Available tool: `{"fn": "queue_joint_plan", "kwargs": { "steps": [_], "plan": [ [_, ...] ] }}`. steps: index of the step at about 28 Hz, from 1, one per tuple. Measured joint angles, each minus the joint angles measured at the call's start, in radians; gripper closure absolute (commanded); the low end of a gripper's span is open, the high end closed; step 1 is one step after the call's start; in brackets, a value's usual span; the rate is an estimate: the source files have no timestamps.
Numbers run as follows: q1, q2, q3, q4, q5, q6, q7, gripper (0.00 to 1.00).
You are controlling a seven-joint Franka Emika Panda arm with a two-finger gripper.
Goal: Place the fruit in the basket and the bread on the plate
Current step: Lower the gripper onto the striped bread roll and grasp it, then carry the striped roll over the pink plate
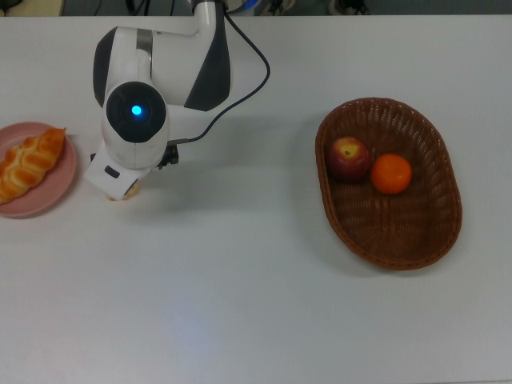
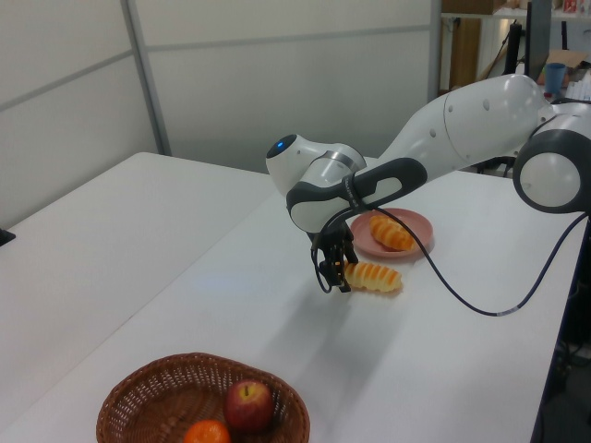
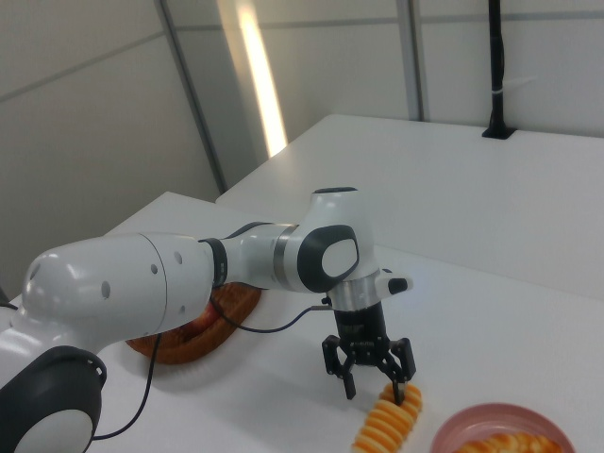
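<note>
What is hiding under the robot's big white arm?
In the top view the arm covers nearly all of the ribbed loaf; only an orange edge peeks out. The right view shows the loaf lying on the table with the open gripper just above one end.
</note>
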Motion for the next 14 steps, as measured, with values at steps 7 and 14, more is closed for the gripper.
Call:
{"fn": "queue_joint_plan", "kwargs": {
  "steps": [7,14],
  "plan": [
    [0.000,0.008,-0.001,0.001,-0.015,0.000,0.027,1.00],
    [0.000,0.008,-0.004,0.004,-0.020,0.002,0.032,1.00]
  ]
}}
